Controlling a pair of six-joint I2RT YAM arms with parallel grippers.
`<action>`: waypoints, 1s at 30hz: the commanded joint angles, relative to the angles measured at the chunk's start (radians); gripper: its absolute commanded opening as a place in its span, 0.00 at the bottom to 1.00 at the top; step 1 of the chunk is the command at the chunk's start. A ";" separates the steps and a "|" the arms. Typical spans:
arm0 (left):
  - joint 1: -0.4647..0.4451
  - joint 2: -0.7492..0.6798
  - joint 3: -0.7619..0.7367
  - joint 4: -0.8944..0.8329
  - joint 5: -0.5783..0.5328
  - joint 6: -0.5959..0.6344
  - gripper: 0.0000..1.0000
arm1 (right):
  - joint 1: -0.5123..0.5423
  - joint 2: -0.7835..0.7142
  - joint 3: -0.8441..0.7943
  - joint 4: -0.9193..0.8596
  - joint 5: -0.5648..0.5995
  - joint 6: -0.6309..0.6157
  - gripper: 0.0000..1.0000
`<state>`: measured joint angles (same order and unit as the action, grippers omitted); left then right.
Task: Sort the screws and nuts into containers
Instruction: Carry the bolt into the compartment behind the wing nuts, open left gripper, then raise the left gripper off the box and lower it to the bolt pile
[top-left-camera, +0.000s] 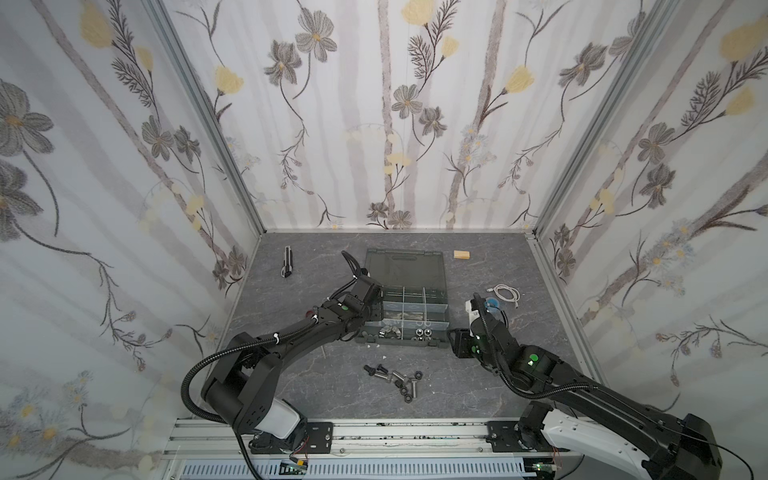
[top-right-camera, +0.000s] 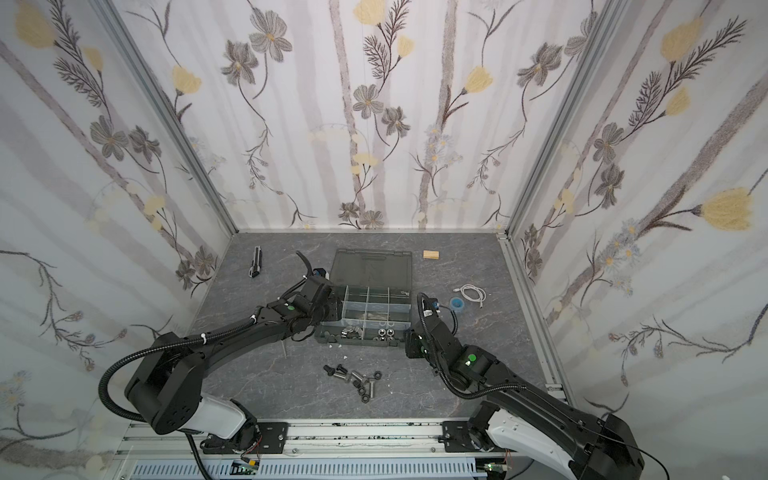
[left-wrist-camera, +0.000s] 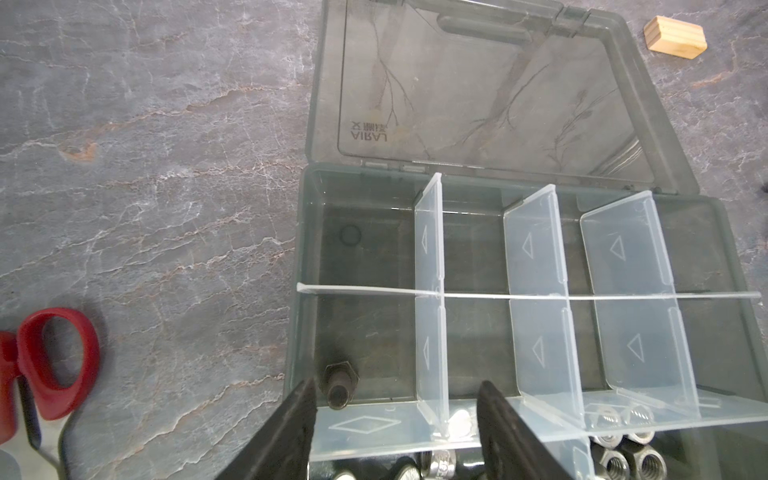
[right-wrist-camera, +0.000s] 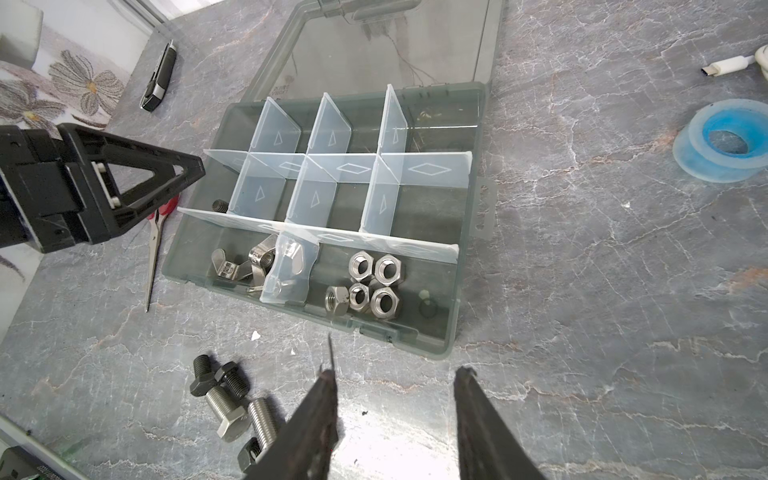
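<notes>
Left gripper (left-wrist-camera: 397, 382), jaws parted and empty, hangs over the grey plastic organizer case (left-wrist-camera: 297, 266), where a black hex-head screw (left-wrist-camera: 338, 384) lies in an end compartment. Threaded silver and black screws (right-wrist-camera: 226, 409) wait loose on the marbled desk (right-wrist-camera: 582, 332), just beside the half-open, empty right gripper (right-wrist-camera: 395, 370), the nearer arm.

Red scissors (left-wrist-camera: 89, 353) run off the frame edge; right tool (right-wrist-camera: 395, 374) partly hides a silver screw (right-wrist-camera: 262, 419)

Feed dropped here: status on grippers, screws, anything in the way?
Left gripper open at case, black screw in a compartment. Right gripper open, empty. Loose screws and nuts on table. Divider tilted over wing nuts.
</notes>
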<state>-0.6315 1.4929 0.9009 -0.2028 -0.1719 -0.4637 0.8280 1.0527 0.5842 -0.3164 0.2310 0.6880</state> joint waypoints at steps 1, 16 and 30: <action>0.000 -0.008 -0.006 0.014 -0.002 -0.009 0.64 | 0.000 0.002 -0.001 0.025 0.004 0.003 0.47; 0.000 -0.059 -0.042 0.014 0.017 -0.038 0.64 | 0.000 0.020 0.000 0.047 -0.021 -0.014 0.46; -0.023 -0.197 -0.161 0.002 0.043 -0.105 0.61 | 0.000 0.037 -0.003 0.068 -0.040 -0.015 0.46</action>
<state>-0.6426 1.3300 0.7666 -0.1986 -0.1238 -0.5255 0.8280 1.0790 0.5701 -0.2943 0.1997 0.6796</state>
